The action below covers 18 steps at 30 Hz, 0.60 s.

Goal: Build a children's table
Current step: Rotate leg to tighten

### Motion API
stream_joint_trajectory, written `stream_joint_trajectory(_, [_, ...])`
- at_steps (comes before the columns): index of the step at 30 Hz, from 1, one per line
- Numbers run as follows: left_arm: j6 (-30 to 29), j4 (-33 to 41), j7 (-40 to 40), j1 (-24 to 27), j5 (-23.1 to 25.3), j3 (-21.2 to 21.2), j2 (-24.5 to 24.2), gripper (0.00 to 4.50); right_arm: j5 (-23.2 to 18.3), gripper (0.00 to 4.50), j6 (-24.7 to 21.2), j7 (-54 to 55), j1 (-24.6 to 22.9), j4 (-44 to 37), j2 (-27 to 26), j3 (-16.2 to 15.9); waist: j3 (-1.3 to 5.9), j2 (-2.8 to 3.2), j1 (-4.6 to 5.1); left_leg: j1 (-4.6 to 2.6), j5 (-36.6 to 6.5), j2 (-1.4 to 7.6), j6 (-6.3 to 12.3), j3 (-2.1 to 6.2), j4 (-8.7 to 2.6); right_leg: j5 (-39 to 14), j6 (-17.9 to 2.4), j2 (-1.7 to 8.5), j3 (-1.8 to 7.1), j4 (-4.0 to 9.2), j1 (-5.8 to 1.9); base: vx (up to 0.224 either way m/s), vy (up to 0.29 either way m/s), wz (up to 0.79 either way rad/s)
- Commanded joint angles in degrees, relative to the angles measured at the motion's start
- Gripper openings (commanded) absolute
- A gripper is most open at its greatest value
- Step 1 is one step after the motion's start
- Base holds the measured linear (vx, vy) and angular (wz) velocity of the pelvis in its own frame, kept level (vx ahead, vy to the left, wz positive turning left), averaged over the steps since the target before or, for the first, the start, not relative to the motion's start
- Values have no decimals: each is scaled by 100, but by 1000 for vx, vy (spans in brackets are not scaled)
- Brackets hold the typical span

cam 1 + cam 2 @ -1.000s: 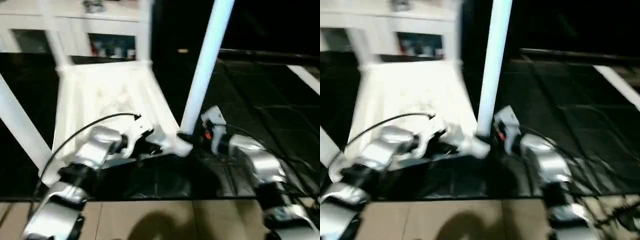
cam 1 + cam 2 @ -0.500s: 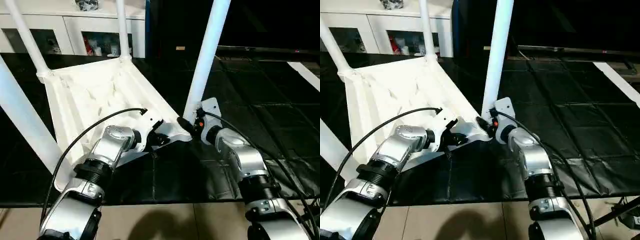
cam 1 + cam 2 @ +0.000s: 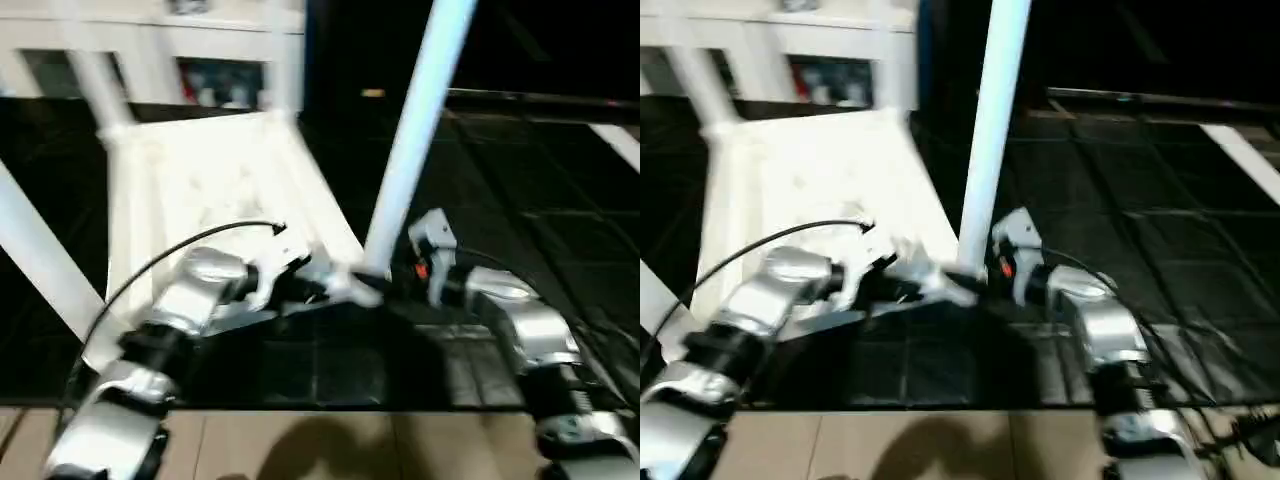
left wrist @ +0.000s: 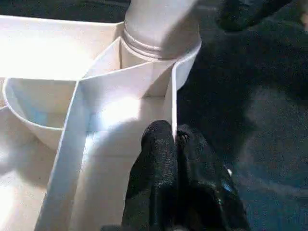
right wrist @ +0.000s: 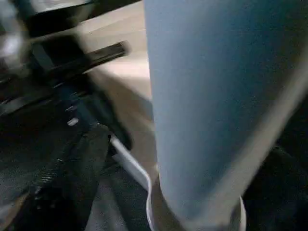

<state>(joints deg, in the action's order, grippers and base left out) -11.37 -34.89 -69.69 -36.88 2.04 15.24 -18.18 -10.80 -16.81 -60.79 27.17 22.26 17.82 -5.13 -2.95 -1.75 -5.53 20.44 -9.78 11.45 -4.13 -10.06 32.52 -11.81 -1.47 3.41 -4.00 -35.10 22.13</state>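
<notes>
White ribbed table top (image 3: 200,190), white legs (image 3: 415,130), black fingers (image 4: 161,168), silver forearms (image 3: 525,325)

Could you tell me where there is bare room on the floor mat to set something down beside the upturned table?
The black mat lies bare on the robot's right of the near leg, out to the white strip. It is crowded at the near corner socket: the left pincer pinches a rib of the table top there, with the right pincer beside the leg's foot.
</notes>
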Motion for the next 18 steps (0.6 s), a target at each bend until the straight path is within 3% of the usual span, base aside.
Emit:
stream_joint_trajectory(1, [270, 223, -441, -51, -121, 176, -24, 0, -82, 448, 83, -465, -52, -150, 222, -79, 362, 36, 1, -82, -786, 244, 393, 22, -289, -111, -1408, 473, 313, 359, -273, 0, 0, 0])
stream_joint_trajectory(4, [518, 159, -774, -11, -105, 263, -211, 0, -98, 448, 168, -949, -66, -123, 497, -153, 364, 24, -80, -59, -775, 240, 362, 18, -282, -108, -1364, 487, 307, 342, -293, 0, 0, 0])
stream_joint_trajectory(5, [645, 123, -988, 21, -156, 288, -296, 0, -133, 448, 206, -1281, -74, -93, 656, -221, 373, 45, -96, -60, -807, 231, 362, 27, -274, -151, -1350, 481, 297, 341, -297, 0, 0, 0])
stream_joint_trajectory(8, [788, 62, -1252, 50, -203, 328, -387, 0, -180, 448, 262, -1743, -79, -48, 858, -332, 364, 0, -112, -43, -838, 227, 360, 18, -274, -267, -1318, 482, 297, 354, -301, 0, 0, 0])
stream_joint_trajectory(18, [1098, 186, -1783, 133, -134, 608, -571, 0, -129, 448, 579, -2310, 49, 281, 1036, -550, 366, -40, -174, -51, -805, 244, 353, 18, -270, -519, -1303, 495, 290, 352, -275, 0, 0, 0])
